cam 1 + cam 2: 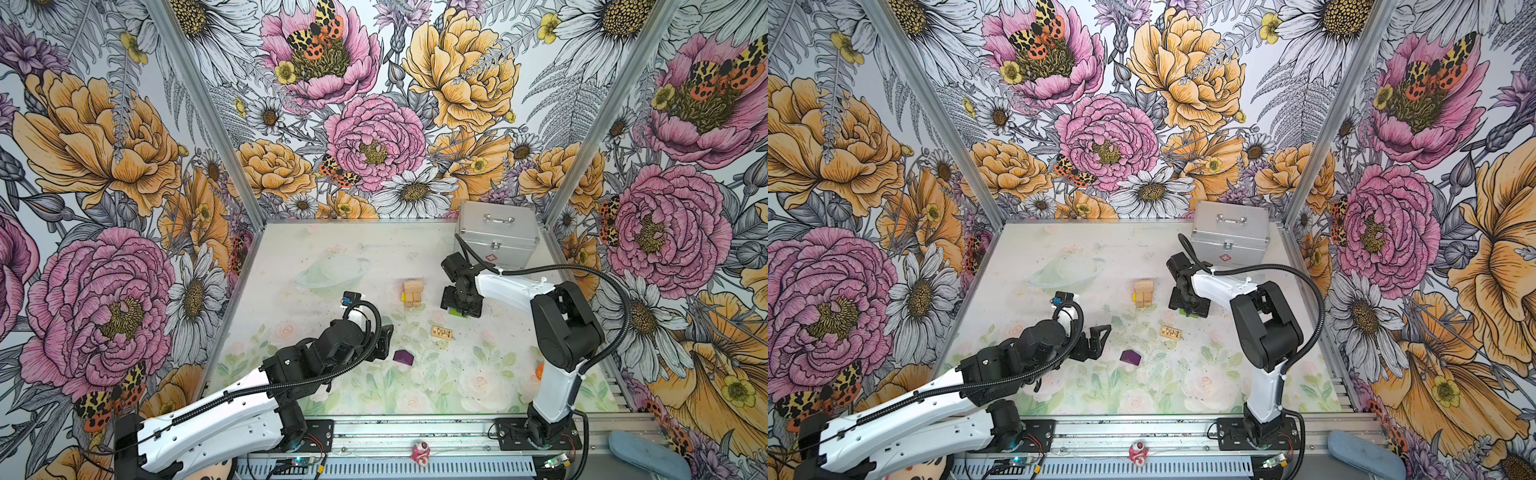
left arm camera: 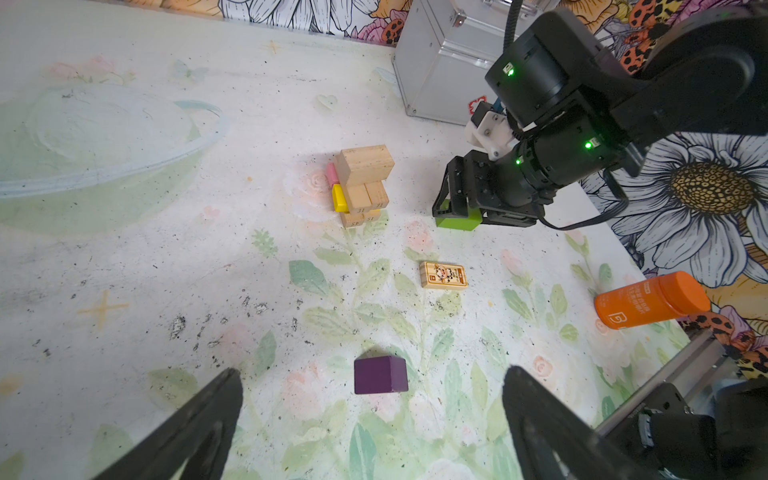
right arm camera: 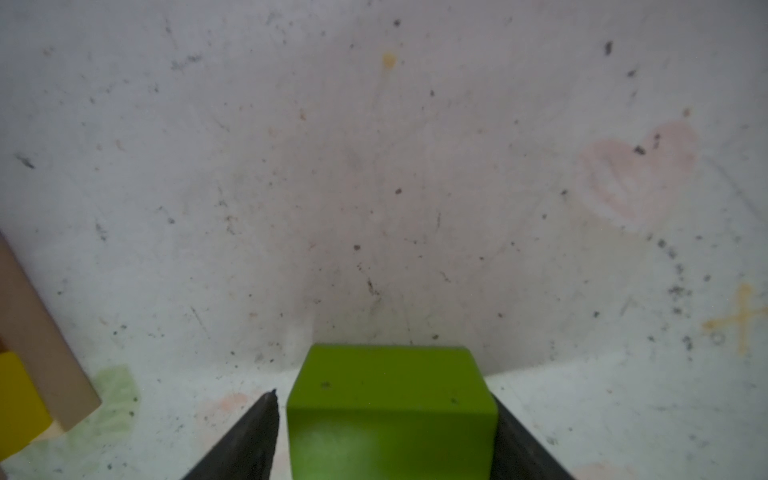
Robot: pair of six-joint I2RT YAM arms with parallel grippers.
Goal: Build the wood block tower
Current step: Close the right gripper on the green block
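The tower [image 1: 412,293] stands near the middle of the table [image 1: 332,249], a little toward the back wall. The left wrist view shows the tower [image 2: 361,187] as a short stack. Tan planks form the base, a yellow block [image 2: 340,198] sits beside two tan ones above them, and a pink block [image 2: 331,173] lies beside a broad tan block laid crosswise on top.

To its right and apart from it, the lime-green block [image 2: 457,218] rests on the table with the right gripper [image 1: 461,305] lowered over it. In the right wrist view the jaws straddle the lime-green block [image 3: 390,411]. One finger lies against its side and the other shows a thin gap, so the jaws are spread round it and not pinching it.

Nearer the front, a printed tan block [image 1: 441,332] lies flat by itself. Further forward and to the left lies the purple house-shaped block [image 1: 403,357]. The left gripper [image 1: 1096,343] is just beside it, pointing at it, with its jaws spread wide and nothing between them.

A silver case [image 1: 498,237] stands in the back right corner, behind the right gripper. An orange bottle [image 2: 652,299] is near the table's right edge toward the front, mostly hidden by the right arm in both top views.
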